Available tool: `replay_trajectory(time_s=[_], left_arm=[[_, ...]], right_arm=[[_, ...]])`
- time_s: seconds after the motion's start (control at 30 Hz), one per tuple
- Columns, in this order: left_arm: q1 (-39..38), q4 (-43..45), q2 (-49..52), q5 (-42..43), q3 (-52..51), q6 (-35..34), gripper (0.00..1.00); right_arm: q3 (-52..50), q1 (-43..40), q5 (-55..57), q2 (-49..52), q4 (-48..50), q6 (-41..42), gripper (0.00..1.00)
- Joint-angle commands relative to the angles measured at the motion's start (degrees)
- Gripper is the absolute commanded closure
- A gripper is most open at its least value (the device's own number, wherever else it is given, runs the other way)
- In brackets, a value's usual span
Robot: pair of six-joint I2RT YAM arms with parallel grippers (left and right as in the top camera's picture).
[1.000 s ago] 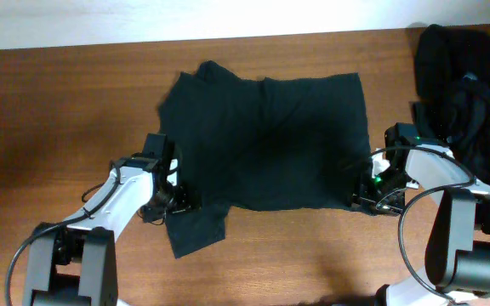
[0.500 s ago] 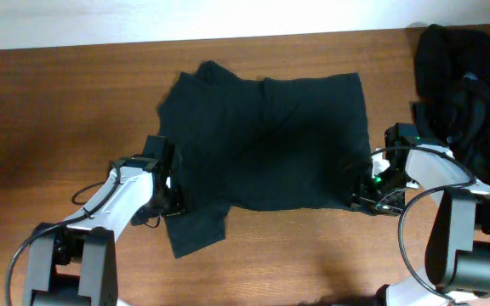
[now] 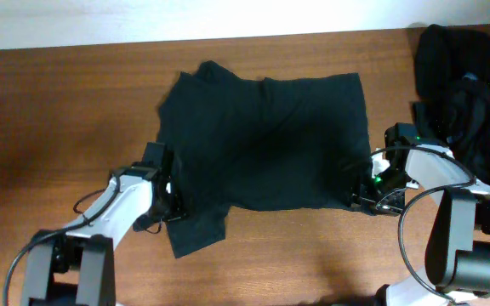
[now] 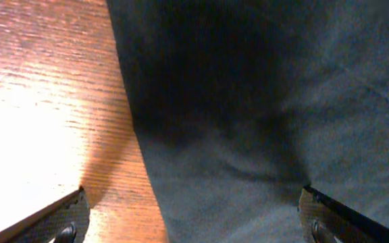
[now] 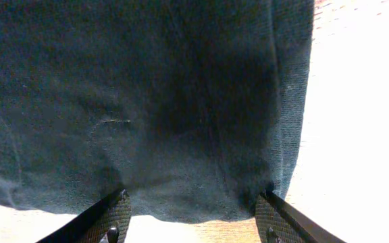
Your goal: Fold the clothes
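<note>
The main risk is an uneven pick: the left tool (image 3: 170, 204) sits right on the shirt's left border, so if it closes where it is, one finger would likely land on bare tabletop (image 3: 58, 127) and the other on cloth, and it could pinch only a sliver or nothing at all. The fold would then drag from the right side alone and skew the T-shirt (image 3: 266, 140). A second risk is catching a single layer, or snagging the loose sleeve (image 3: 198, 231) that trails toward the near edge, which would bunch the cloth instead of turning it over cleanly. The T-shirt lies spread flat at the middle of the tabletop, nearer the far edge, well apart from the heap of other black clothes (image 3: 462, 85) at the far right corner. The left tool's fingers stand as wide apart as they can, straddling the fabric's border in its wrist view, gripping nothing. The right tool (image 3: 360, 191) is at the shirt's near right corner, its fingers partly apart with flat cloth and the hem lying between them. It looks to be resting over the fabric rather than clamped on it.
</note>
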Motion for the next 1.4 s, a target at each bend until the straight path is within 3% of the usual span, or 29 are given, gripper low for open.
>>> replay_trajectory(time_s=[0.0,0.03,0.1,0.2,0.33,0.53,0.57,0.6,0.63,0.73,0.97,1.07,1.17,1.37], left_arm=[[0.4,2.4,2.6,2.7,-4.4,-0.3,0.02],[0.4,2.4,2.6,2.7,-4.4,-0.3,0.08],[0.4,2.5,2.6,2.7,-4.4,-0.3,0.33],[0.4,2.5,2.6,2.7,-4.4,-0.3,0.59],[0.4,2.5,2.6,2.9,-4.4,-0.3,0.79],[0.4,2.5,2.6,2.9,-4.4,-0.3,0.79],[0.4,2.5,2.6,2.9,-4.4,-0.3,0.76],[0.4,2.5,2.6,2.9,-4.4,-0.3,0.60],[0.4,2.5,2.6,2.9,-4.4,-0.3,0.53],[0.4,2.6,2.6,2.9,-4.4,-0.3,0.52],[0.4,3.8,2.6,4.0,-4.4,-0.3,0.60],[0.4,4.2,2.6,4.8,-4.4,-0.3,0.75],[0.4,4.1,2.6,4.8,-4.4,-0.3,0.98],[0.4,4.1,2.6,5.3,-4.4,-0.3,0.99]], right_arm=[[-1.3,0.3,-0.5,0.4,0.9,-0.5,0.36],[-1.3,0.3,-0.5,0.4,0.9,-0.5,0.36],[-1.3,0.3,-0.5,0.4,0.9,-0.5,0.36],[-1.3,0.3,-0.5,0.4,0.8,-0.5,0.36],[-1.3,0.3,-0.5,0.4,0.8,-0.5,0.35],[-1.3,0.3,-0.5,0.4,0.8,-0.5,0.35],[-1.3,0.3,-0.5,0.4,0.8,-0.5,0.35],[-1.3,0.3,-0.5,0.4,0.8,-0.5,0.34],[-1.3,0.3,-0.5,0.4,0.8,-0.5,0.27],[-1.3,0.3,-0.5,0.4,0.9,-0.5,0.23],[-1.3,0.3,-0.5,0.4,0.9,-0.5,0.22],[-1.3,0.3,-0.4,0.4,0.9,-0.5,0.26],[-1.3,0.3,0.9,0.4,0.8,-0.5,0.38],[-1.3,0.3,1.0,0.4,0.4,-0.5,0.53]])
